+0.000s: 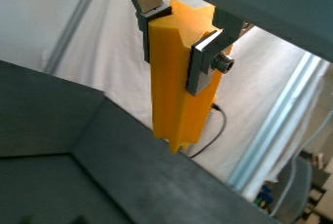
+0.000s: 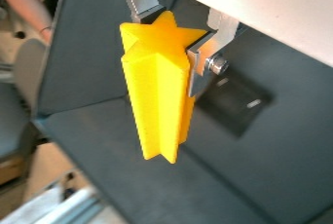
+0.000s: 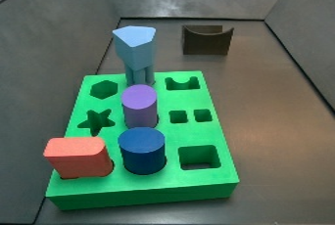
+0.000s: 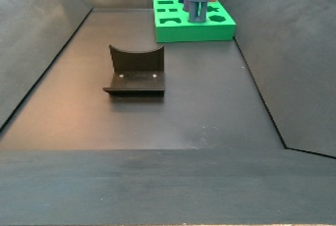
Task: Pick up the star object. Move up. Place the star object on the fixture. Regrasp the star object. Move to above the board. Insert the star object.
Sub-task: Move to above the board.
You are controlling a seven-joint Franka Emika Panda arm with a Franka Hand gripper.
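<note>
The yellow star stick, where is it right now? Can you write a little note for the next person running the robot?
Tool: shut on the long orange-yellow star-shaped peg, holding it near its top, up off the floor; not seen in either side view.
Dark notched fixture: on the floor, nothing on it.
Bright green board: star hole open; other pegs already in.
Done: pickup, lift.
Left: set on fixture, regrasp, move above board, insert.

The gripper [image 1: 178, 39] shows in both wrist views, its silver fingers [image 2: 213, 35] clamped on the star object [image 2: 159, 87] (gripped near its top end). Neither side view shows the arm.
</note>
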